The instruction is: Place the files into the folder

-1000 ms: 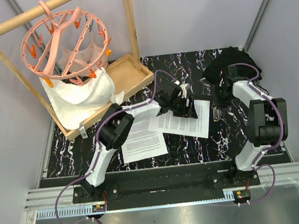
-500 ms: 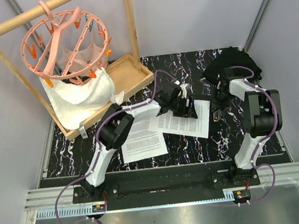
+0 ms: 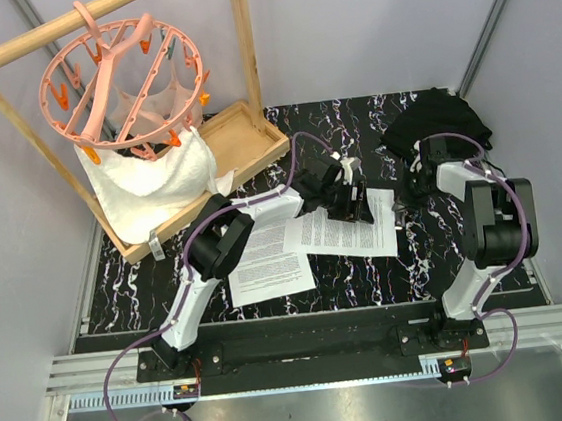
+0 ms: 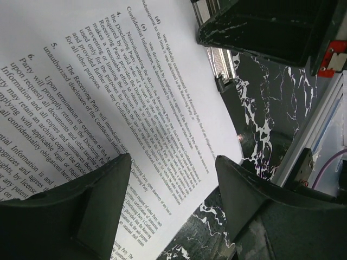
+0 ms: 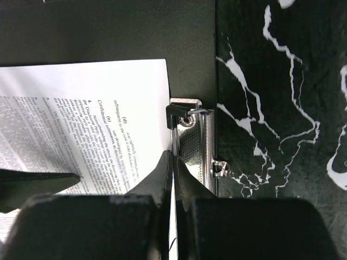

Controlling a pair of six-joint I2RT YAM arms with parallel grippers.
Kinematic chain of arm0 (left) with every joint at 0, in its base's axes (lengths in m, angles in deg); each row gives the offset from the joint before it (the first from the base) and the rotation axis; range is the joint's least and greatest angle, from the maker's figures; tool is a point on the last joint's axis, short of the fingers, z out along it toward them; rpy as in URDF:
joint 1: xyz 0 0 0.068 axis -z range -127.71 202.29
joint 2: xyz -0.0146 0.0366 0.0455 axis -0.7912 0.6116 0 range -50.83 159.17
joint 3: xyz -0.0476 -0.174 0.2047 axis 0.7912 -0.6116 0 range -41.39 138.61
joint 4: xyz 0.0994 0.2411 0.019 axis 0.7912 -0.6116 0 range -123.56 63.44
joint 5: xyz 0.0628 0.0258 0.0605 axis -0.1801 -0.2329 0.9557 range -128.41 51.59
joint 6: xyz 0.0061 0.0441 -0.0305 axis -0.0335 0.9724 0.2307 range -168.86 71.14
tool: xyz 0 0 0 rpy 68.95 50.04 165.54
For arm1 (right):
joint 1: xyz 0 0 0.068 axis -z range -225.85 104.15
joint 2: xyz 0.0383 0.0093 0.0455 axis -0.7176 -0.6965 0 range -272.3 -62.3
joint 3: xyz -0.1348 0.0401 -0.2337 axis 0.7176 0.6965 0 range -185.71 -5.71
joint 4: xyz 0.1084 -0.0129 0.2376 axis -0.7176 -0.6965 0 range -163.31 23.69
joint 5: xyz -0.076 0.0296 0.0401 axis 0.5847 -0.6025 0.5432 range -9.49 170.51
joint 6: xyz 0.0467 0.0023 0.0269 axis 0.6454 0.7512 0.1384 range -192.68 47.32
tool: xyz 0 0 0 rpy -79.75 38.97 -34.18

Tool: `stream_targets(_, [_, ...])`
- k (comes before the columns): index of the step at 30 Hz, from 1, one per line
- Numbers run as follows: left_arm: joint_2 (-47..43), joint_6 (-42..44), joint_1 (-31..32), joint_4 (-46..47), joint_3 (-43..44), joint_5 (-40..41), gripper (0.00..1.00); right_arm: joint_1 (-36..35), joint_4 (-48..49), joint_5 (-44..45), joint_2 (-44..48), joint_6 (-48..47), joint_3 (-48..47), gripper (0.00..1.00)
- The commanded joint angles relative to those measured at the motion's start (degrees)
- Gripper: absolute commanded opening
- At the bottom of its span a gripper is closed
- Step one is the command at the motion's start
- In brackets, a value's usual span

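Sheet (image 3: pixel 349 231) on folder (image 5: pixel 108 27); edge at clip (image 5: pixel 195 146).
Right claw (image 5: pixel 173 162) closed tight at clip's edge, likely to work it; left claw (image 4: pixel 171 162) open above sheet, likely to steady it; second sheet (image 3: pixel 271 262) waits beside, on table (image 3: pixel 352 123).

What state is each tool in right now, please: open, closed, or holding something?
Left tool: open over the printed sheet, gripping nothing.
Right tool: closed beside the folder's clip; whether it pinches anything cannot be told.
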Motion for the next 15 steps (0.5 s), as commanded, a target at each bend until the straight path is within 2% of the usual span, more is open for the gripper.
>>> stream_targets(1, [0.95,-1.26,-0.35,-1.21,-3.29,2.61,0.72,2.04,4.39,-9.23,3.86,4.01,6.56,0.0])
stream_targets(8, [0.68,-0.13,-1.32,-2.42,-2.96,2.88,0.71,7.84,10.03,-18.56,7.82,6.92,12.02,0.0])
stream_targets(15, [2.0,1.99,-1.84,-5.68,-1.46,3.4,0.71,10.13,13.28,-25.05,10.2,7.97,14.22,0.0])
